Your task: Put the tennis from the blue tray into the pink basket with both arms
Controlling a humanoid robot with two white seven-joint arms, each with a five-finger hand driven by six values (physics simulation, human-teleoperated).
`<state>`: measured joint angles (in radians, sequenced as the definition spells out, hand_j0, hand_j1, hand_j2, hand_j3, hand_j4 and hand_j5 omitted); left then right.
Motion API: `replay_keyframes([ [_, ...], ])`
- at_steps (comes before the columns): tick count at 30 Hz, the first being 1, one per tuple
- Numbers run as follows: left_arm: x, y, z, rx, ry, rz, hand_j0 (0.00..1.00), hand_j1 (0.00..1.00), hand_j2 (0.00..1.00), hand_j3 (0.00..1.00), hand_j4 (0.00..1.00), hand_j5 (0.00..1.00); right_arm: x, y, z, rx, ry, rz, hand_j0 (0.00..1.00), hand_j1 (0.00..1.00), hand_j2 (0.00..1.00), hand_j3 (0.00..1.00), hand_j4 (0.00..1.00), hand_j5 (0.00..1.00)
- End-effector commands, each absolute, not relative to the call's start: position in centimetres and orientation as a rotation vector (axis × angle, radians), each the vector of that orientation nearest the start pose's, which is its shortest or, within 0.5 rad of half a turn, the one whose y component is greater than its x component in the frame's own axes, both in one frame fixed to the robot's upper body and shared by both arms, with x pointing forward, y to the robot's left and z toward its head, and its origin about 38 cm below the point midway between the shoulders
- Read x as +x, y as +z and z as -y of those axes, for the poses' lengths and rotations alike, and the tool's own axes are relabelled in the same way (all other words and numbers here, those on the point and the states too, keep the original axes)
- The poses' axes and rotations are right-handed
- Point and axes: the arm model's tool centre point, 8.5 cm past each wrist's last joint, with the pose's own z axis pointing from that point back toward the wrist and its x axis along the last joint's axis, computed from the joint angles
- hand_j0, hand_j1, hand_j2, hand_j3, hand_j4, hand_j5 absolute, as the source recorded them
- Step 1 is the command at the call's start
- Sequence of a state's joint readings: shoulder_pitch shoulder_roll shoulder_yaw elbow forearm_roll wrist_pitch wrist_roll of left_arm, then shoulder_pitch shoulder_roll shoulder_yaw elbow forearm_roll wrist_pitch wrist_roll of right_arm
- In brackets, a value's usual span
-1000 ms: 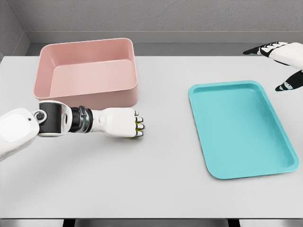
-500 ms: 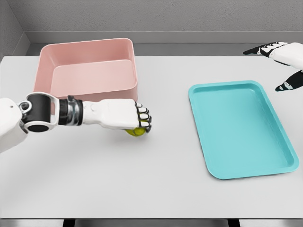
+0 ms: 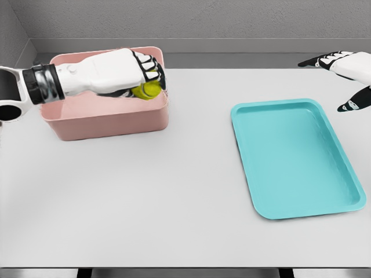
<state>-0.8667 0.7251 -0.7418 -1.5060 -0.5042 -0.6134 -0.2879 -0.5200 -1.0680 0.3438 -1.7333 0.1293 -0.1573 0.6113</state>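
From the head view, the white left hand [image 3: 124, 72] is closed around the yellow-green tennis ball [image 3: 145, 90], holding it over the right end of the pink rectangular plastic basket [image 3: 110, 119]. Well to the right of the basket on the pale grey desk [image 3: 174, 197] lies the shallow blue tray [image 3: 298, 159]. Beyond the tray's far right corner, the right hand [image 3: 345, 72] hangs with fingers spread, empty.

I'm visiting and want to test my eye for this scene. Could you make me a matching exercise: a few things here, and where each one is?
Things:
1. tennis ball
2. blue tray
3. pink basket
4. right hand

Places:
A. table's right half, nothing in it
B. far left of the table
C. held in the left hand over the basket
D. upper right edge of the view, fingers spread

Pairs: 1-C, 2-A, 3-B, 4-D
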Motion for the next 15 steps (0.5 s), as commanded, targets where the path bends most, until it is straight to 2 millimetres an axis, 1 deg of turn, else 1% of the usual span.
replay_keyframes([
  [1, 47.0, 29.0, -24.5, -0.795, 2.602, -2.161, 0.27, 0.27, 0.27, 0.27, 0.27, 0.27, 40.4, 32.0, 36.7, -0.584, 1.708, 1.328, 1.00, 1.00, 1.00, 1.00, 1.00, 1.00],
  [4, 48.8, 27.7, -27.1, -0.890, 2.687, -2.173, 0.27, 0.27, 0.27, 0.27, 0.27, 0.27, 40.4, 32.0, 36.8, -0.585, 1.707, 1.329, 1.00, 1.00, 1.00, 1.00, 1.00, 1.00],
  [8, 49.0, 26.9, -27.4, -0.937, 2.731, -2.083, 0.27, 0.27, 0.27, 0.27, 0.27, 0.27, 40.4, 32.0, 36.7, -0.584, 1.707, 1.331, 1.00, 1.00, 1.00, 1.00, 1.00, 1.00],
  [9, 49.4, 26.2, -27.8, -0.966, 2.766, -2.045, 0.27, 0.27, 0.27, 0.27, 0.27, 0.27, 40.4, 32.0, 36.7, -0.584, 1.708, 1.331, 1.00, 1.00, 1.00, 1.00, 1.00, 1.00],
  [10, 49.6, 25.9, -28.3, -0.980, 2.784, -2.041, 0.27, 0.27, 0.27, 0.27, 0.27, 0.27, 40.4, 32.0, 36.7, -0.584, 1.707, 1.331, 1.00, 1.00, 1.00, 1.00, 1.00, 1.00],
  [11, 49.7, 25.7, -28.3, -0.996, 2.795, -2.010, 0.27, 0.27, 0.27, 0.27, 0.27, 0.27, 40.4, 32.0, 36.7, -0.582, 1.708, 1.330, 1.00, 1.00, 1.00, 1.00, 1.00, 1.00],
  [12, 49.6, 24.9, -28.1, -1.005, 2.820, -1.945, 0.27, 0.27, 0.27, 0.27, 0.27, 0.27, 40.4, 32.0, 36.7, -0.584, 1.707, 1.331, 1.00, 1.00, 1.00, 1.00, 1.00, 1.00],
  [15, 49.5, 24.0, -28.0, -1.006, 2.851, -1.882, 0.27, 0.27, 0.27, 0.27, 0.27, 0.27, 40.4, 32.1, 36.7, -0.585, 1.707, 1.332, 1.00, 1.00, 1.00, 1.00, 1.00, 1.00],
])
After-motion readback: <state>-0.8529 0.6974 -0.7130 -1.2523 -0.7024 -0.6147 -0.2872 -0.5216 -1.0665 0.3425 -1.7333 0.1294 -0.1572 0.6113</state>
